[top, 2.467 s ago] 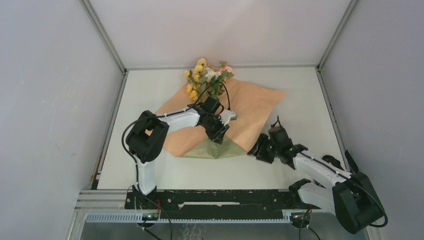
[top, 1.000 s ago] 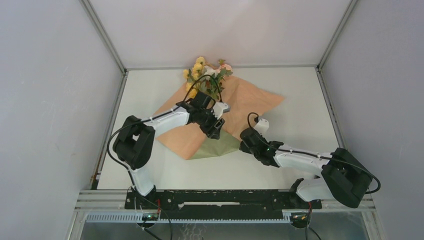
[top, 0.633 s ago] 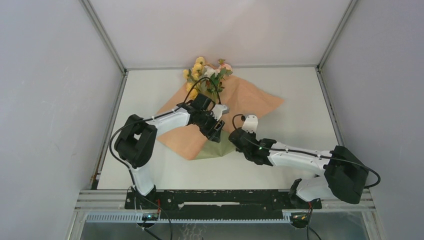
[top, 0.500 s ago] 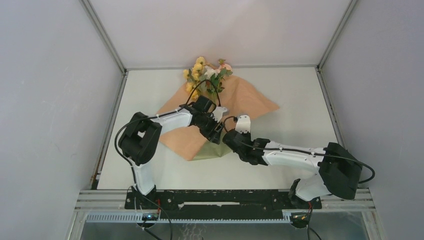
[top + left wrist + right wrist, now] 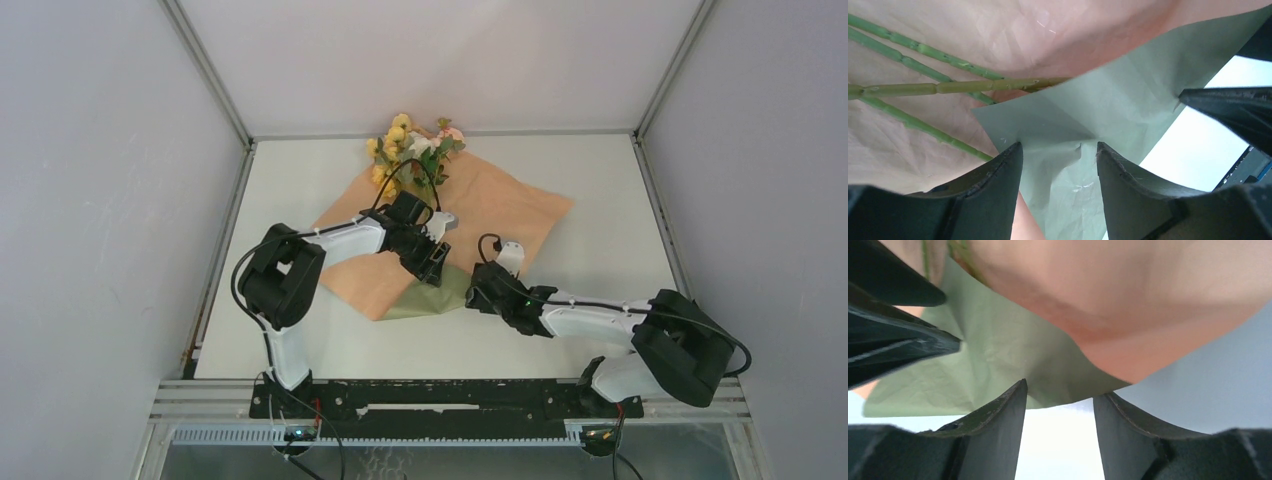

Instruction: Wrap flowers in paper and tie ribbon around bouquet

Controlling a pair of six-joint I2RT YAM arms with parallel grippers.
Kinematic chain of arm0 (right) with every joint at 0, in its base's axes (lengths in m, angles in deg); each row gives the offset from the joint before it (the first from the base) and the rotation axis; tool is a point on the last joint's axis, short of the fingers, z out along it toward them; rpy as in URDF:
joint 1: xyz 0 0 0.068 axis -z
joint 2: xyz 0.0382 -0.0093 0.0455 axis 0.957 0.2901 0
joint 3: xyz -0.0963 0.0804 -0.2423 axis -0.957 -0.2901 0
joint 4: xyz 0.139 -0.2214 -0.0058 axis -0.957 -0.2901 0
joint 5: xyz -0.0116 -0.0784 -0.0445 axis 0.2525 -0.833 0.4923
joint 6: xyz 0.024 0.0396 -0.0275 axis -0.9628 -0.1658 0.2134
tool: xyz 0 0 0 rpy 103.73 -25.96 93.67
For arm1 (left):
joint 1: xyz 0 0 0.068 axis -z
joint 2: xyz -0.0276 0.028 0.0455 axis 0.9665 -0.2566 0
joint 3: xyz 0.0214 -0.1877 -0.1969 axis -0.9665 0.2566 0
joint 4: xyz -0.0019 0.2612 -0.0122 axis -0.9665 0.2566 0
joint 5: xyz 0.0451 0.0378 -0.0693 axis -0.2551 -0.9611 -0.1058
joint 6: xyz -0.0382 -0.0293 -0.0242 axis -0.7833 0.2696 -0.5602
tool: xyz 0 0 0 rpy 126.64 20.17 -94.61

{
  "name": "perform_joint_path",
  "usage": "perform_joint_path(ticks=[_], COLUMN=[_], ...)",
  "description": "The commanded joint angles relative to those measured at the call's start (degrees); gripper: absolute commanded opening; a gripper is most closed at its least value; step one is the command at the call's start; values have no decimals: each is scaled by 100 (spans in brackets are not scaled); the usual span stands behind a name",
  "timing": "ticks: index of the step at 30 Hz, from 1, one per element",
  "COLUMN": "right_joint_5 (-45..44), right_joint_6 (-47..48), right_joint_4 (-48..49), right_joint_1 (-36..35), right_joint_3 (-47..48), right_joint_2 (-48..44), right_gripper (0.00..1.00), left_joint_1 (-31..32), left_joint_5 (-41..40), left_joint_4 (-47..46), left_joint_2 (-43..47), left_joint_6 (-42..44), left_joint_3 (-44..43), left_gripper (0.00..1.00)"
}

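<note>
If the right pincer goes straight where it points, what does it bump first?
Probably the paper: its folded-over green corner lies right ahead of the open right pincer, though how far away is hard to tell.

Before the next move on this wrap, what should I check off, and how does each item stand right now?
1. Flowers lie on the paper, blooms past its far corner: ok.
2. Near corner folded over the stems, green side up: ok.
3. Open left fingers over that fold, holding nothing: ok.
4. Open right fingers at the paper's near edge, holding nothing: ok.
5. Ribbon in view: not ok, none seen.
</note>
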Motion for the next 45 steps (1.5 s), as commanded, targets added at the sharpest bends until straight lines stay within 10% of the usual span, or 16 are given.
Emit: perform_joint_path(ticks=[1,13,34,45], right_joint_5=[72,-528,-332,-527], right_joint_6=[-112,-191,-1313,-244], right_joint_4=[1055,36,-80,-260], right_joint_1=[21,-61,40,171], right_joint_3=[100,378,378,602], right_joint_2=[120,90,505,488], right_gripper=[59,27,53,0], left_joint_1=[27,16,21,14], left_joint_5=[-91,-258,-330,-434], left_joint_4=[-140,-140,-130,-111], left_joint_2=[-79,-120,-144,-221], left_joint_6=[-43,-58,-24,-46], left_joint_3=[149,134,134,89], left_gripper=[61,61,61,61])
